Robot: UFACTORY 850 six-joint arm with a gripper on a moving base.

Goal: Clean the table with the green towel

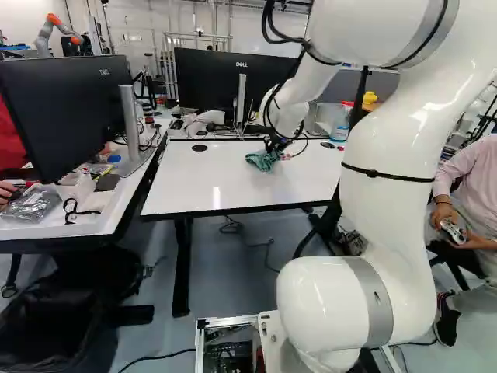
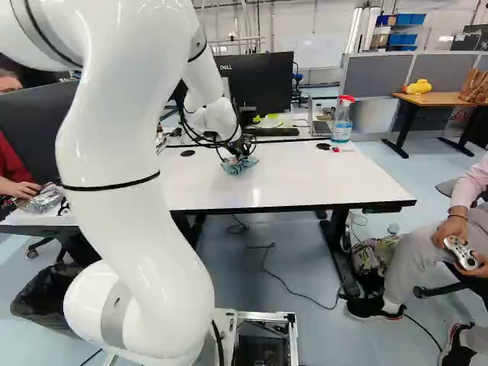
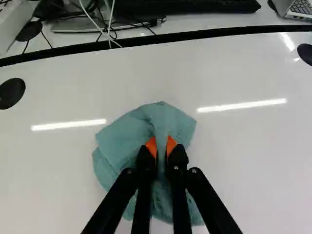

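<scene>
Currently pinching a fold of the green towel [image 3: 126,141] in the claw [image 2: 243,152], between two orange pads [image 3: 151,146] set close together, only narrowly apart. Low over the white worktop [image 2: 343,179], aimed down and somewhat forward. Rising from the joint at the foot of the base views, up along the thick white arm [image 1: 388,148], then bending over high above the claw and stretching forward and down to the wrist, just above and behind the grip. Standing right of the middle in the left base view and left of the middle in the right one, yet reaching inward in both. Bunched under and around the fingertips, with loose folds spread ahead of the claw and to both sides, apparently touching the worktop. Beyond the claw, across the dark gap at the far edge, a black keyboard [image 3: 185,6], and farther to the right, part of a laptop [image 3: 298,7]. Well to the left of the claw, a round black cap [image 3: 10,92] in the worktop. Ahead and to the right, an upright spray bottle [image 2: 342,122] with a red top, clear of the claw.
</scene>
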